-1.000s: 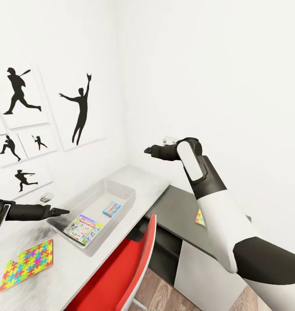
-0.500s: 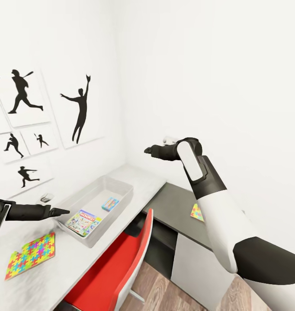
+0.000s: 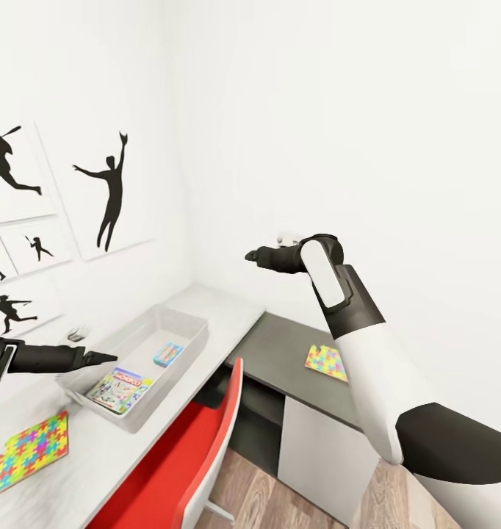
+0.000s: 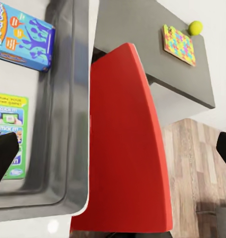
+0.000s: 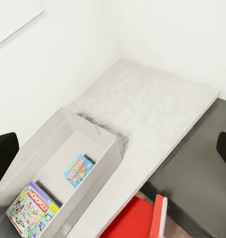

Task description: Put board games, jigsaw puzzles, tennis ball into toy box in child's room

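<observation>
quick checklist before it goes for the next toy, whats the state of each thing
1. Toy box on the pale desk, open on top: ok.
2. Games already in it: Monopoly and a small blue box: ok.
3. Puzzle on the dark desk, not boxed: not ok.
4. Second puzzle on the pale desk, not boxed: not ok.
5. Tennis ball beside the dark-desk puzzle, not boxed: not ok.
6. Left tool and right tool empty; open or shut: cannot tell.

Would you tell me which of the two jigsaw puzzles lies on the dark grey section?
The jigsaw puzzle beside the tennis ball; the other puzzle lies on the pale desk top.
</observation>
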You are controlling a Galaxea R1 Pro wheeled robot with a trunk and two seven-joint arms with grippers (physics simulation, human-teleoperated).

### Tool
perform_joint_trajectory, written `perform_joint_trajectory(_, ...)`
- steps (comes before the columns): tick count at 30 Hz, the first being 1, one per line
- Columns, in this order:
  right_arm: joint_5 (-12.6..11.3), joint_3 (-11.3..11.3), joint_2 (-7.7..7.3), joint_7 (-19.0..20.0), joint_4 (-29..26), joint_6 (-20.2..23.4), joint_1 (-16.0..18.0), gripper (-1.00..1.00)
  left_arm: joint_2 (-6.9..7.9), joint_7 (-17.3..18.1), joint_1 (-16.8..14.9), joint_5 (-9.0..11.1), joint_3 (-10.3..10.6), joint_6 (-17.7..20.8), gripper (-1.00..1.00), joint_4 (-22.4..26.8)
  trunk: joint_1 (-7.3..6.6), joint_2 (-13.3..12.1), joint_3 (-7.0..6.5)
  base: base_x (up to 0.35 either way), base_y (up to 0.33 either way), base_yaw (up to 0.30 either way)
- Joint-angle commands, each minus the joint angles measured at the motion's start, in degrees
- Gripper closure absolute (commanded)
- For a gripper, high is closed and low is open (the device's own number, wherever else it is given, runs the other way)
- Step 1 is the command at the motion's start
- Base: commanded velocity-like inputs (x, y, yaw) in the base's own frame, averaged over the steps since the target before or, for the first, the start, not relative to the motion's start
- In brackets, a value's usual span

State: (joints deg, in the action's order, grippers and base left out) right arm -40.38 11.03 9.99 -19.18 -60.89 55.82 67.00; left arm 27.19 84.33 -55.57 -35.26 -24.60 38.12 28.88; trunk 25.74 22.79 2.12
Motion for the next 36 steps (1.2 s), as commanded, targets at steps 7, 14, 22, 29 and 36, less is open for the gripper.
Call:
perform_joint_trajectory(7,-0.6,0.0,0.00,-0.6,0.0,0.1,0.1,-1.00,-0.02,0.5,-0.1,-0.6,-0.4,0.6,-1.00,0.8,0.04,0.1,-0.35,-0.125,0.000,-0.198)
perform_joint_trajectory(14,-0.6,0.0,0.00,-0.5,0.0,0.1,0.1,-1.00,-0.03,0.5,-0.1,-0.6,-0.4,0.6,-1.00,0.9,0.04,0.1,-0.84,-0.099,0.000,-0.199)
perform_joint_trajectory(22,-0.6,0.0,0.00,-0.6,0.0,0.1,0.1,-1.00,-0.03,0.5,-0.1,-0.6,-0.4,0.6,-1.00,0.9,0.04,0.1,-1.39,-0.010,0.000,-0.199)
perform_joint_trajectory(29,-0.6,0.0,0.00,-0.6,0.0,0.1,0.1,-1.00,-0.03,0.5,-0.1,-0.6,-0.4,0.6,-1.00,0.9,0.04,0.1,-1.88,-0.001,0.000,-0.199)
perform_joint_trajectory(36,-0.6,0.0,0.00,-0.6,0.0,0.1,0.1,-1.00,-0.03,0.5,-0.1,-0.6,-0.4,0.6,-1.00,0.9,0.04,0.1,-2.37,0.000,0.000,-0.199)
